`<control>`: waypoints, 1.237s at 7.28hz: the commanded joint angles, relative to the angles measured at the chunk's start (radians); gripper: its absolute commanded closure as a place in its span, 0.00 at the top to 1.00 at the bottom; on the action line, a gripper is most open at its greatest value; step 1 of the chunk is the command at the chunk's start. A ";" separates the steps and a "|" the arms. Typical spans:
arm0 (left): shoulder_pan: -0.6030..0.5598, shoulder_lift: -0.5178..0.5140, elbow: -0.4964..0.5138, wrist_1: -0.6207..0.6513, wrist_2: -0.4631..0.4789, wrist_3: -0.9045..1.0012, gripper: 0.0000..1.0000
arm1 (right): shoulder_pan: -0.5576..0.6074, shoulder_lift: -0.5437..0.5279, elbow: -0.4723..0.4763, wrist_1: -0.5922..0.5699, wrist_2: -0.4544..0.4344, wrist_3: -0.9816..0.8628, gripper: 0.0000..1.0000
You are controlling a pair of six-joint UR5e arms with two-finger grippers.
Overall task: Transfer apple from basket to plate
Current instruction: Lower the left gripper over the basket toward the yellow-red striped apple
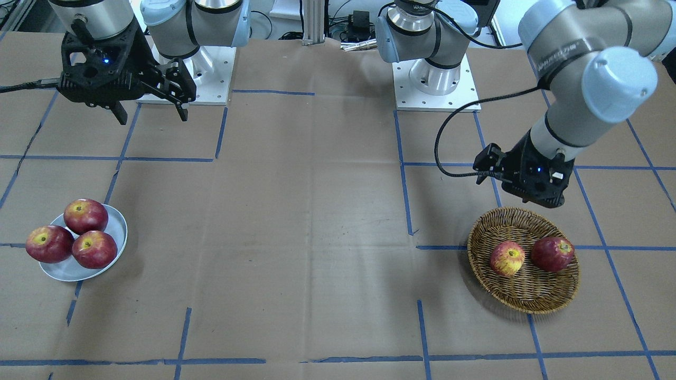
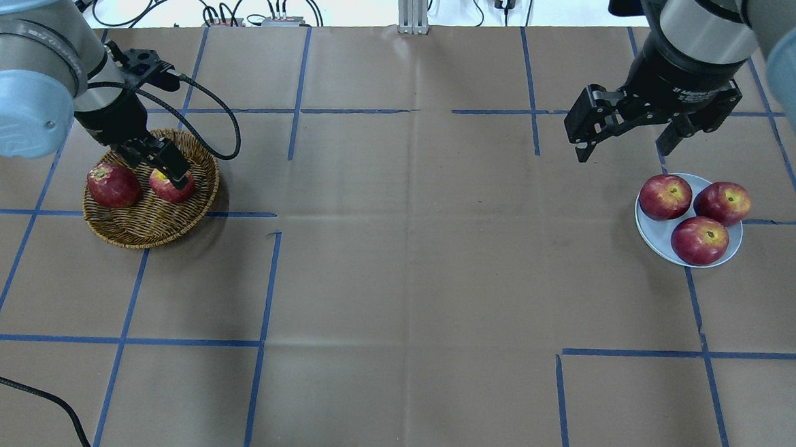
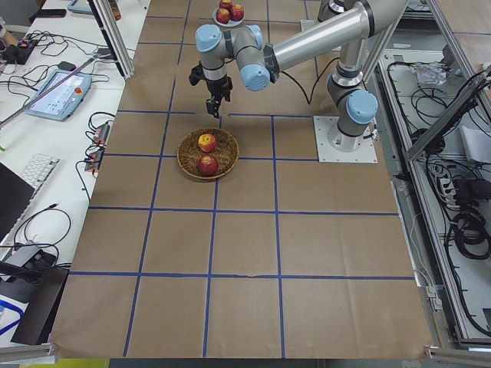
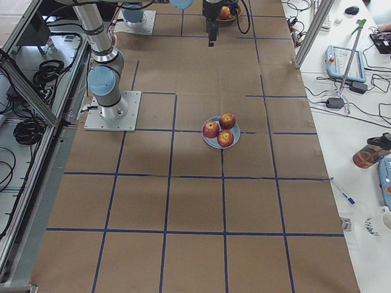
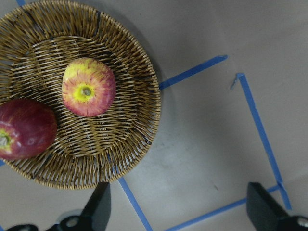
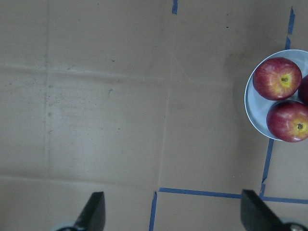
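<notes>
Item one: the apple [image 1: 507,258], red streaked with yellow, stem end up, lies in the basket [image 1: 533,298], just beside a dark red apple [image 1: 552,254]. The basket stands toward the left end of the desk [image 1: 317,237], nearer the operators' edge than the robot's. Item two: the plate [image 1: 63,269], pale grey-white, stands toward the desk's right end, well apart from the basket; it carries three dark red apples [image 1: 85,216] packed close together. Item three: the left gripper [image 2: 161,165] hangs above the basket, clear of the fruit. Its fingers are spread wide with nothing between them, and in its wrist view the apple lies ahead of the fingertips [image 5: 98,207], not between them. Item four: the right gripper [image 2: 623,143] is raised over the desk beside the plate. Its fingers are likewise parted and empty. Surface: brown paper cover marked with a blue tape grid [image 1: 406,200].
</notes>
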 commanded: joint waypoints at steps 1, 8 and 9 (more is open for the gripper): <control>0.010 -0.099 -0.008 0.184 0.001 0.055 0.99 | 0.000 0.000 0.000 0.000 0.000 0.000 1.00; 0.101 -0.166 -0.047 0.298 -0.083 -0.405 0.98 | -0.001 0.000 0.000 0.002 0.000 0.000 1.00; 0.101 -0.169 -0.068 0.299 -0.088 -0.440 0.98 | -0.001 0.000 0.000 0.000 0.000 0.000 1.00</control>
